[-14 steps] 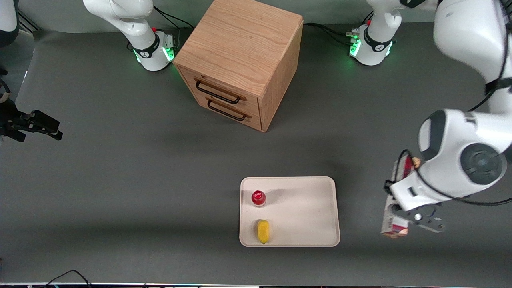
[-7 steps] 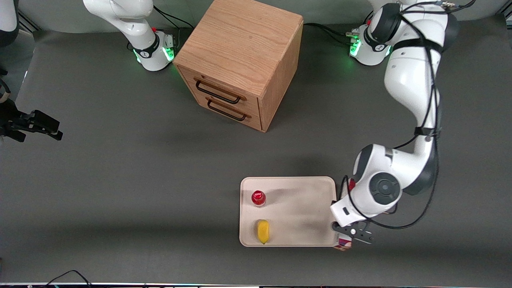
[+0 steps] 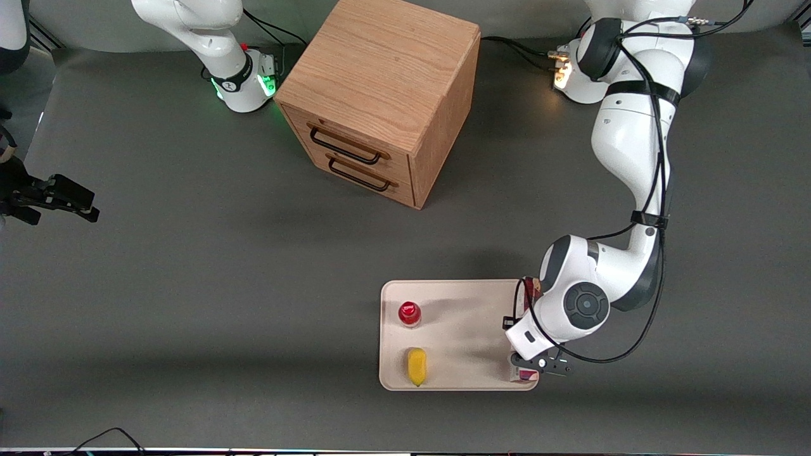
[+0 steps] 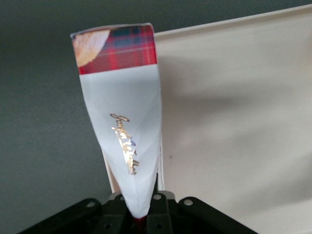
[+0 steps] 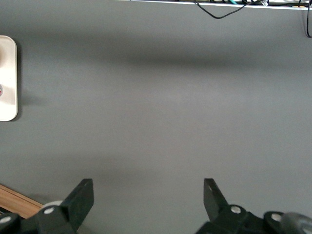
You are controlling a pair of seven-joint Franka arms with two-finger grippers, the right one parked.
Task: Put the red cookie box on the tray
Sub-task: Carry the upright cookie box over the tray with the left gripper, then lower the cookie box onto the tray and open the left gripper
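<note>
Since the working arm has swung in from well off toward its own end of the table, the tool (image 3: 531, 354) now hangs over the tray (image 3: 456, 329), at the tray edge nearest that arm. Its fingers are clamped on the red cookie box (image 4: 122, 131), which runs along that short edge, partly over the rim and partly over the table. On the tray, well apart from the box, the yellow item (image 3: 416, 366) lies nearest the front camera, the red-capped bottle (image 3: 409, 313) farther back. Carrying looks nearly finished; what likely remains is a small shift inward, then lowering and release.
</note>
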